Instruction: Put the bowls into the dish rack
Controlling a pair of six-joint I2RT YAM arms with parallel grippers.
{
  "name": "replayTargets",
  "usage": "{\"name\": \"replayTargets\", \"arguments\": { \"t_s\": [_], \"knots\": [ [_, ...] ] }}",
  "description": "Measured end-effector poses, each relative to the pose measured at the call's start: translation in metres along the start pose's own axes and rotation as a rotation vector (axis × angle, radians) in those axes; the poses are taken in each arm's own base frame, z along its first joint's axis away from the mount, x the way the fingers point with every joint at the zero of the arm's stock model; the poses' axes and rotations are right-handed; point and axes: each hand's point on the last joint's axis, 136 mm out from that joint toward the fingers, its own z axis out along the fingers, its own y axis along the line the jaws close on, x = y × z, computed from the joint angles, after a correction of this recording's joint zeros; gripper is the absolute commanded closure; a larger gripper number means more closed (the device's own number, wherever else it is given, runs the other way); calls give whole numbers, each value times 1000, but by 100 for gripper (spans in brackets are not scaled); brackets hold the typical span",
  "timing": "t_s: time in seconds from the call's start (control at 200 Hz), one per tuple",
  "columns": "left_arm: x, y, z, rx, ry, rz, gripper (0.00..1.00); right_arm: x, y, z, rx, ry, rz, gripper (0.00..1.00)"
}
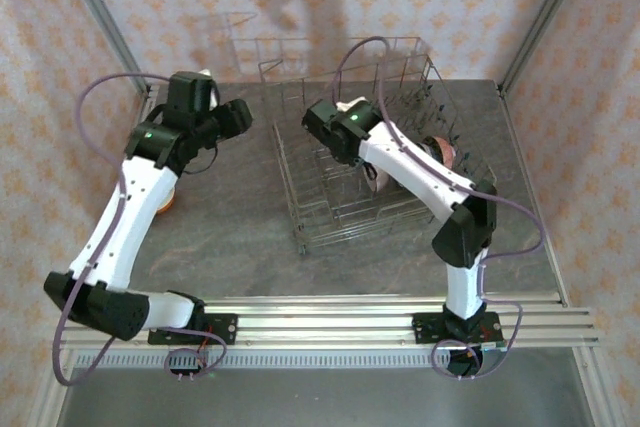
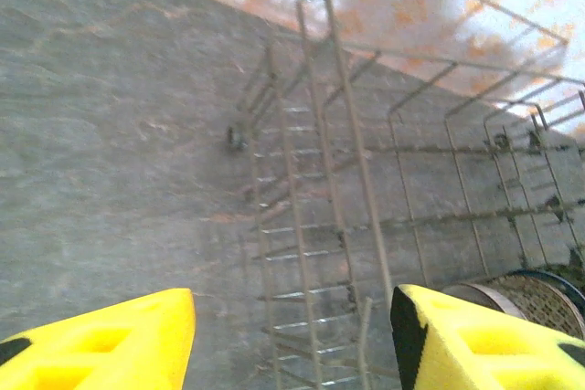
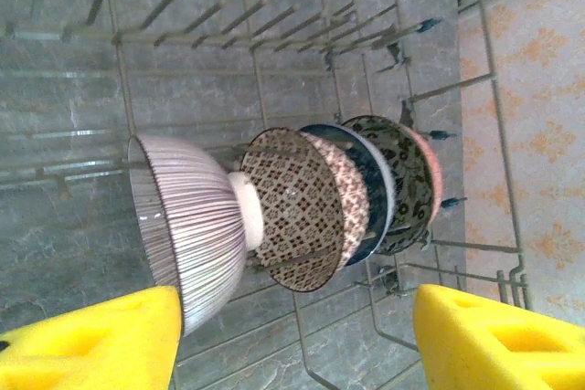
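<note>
The dish rack (image 1: 330, 217) stands mid-table, with my right arm reaching into it. In the right wrist view several bowls stand on edge in one row among the tines: a striped bowl (image 3: 183, 226), a brown patterned one (image 3: 297, 212), a dark blue one (image 3: 373, 191), a green floral one (image 3: 407, 180) and a pink one. My right gripper (image 3: 292, 344) hangs open just above them, its left finger (image 3: 101, 340) close beside the striped bowl's rim. My left gripper (image 1: 243, 115) (image 2: 292, 353) is open and empty, left of the rack's side wall (image 2: 320, 180). An orange bowl (image 1: 168, 203) peeks out under the left arm.
Bare grey table (image 1: 230, 227) lies between the left arm and the rack. Metal frame posts (image 1: 100, 17) and patterned walls close in the back and sides. An aluminium rail (image 1: 330, 307) runs along the near edge.
</note>
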Motion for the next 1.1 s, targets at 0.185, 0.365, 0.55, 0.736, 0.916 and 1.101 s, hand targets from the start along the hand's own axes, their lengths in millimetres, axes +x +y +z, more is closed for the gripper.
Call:
{"name": "replayTargets", "arguments": {
  "t_s": [0.185,0.365,0.55,0.736,0.916,1.101],
  "knots": [
    [1,78,-12,-151,-21,-117,35,-3,-64,8,-3,5,137,32],
    [29,157,1,-315,67,-256,31,7,-104,30,21,62,195,32],
    [55,215,11,-415,153,-385,29,9,-101,48,4,107,177,32],
    [77,246,19,-481,219,-459,22,5,-85,61,-29,137,154,32],
    [86,266,16,-503,233,-534,22,-1,-80,62,-56,132,156,32],
    [105,285,16,-526,268,-607,22,-3,-79,60,-66,127,161,32]
  ]
}}
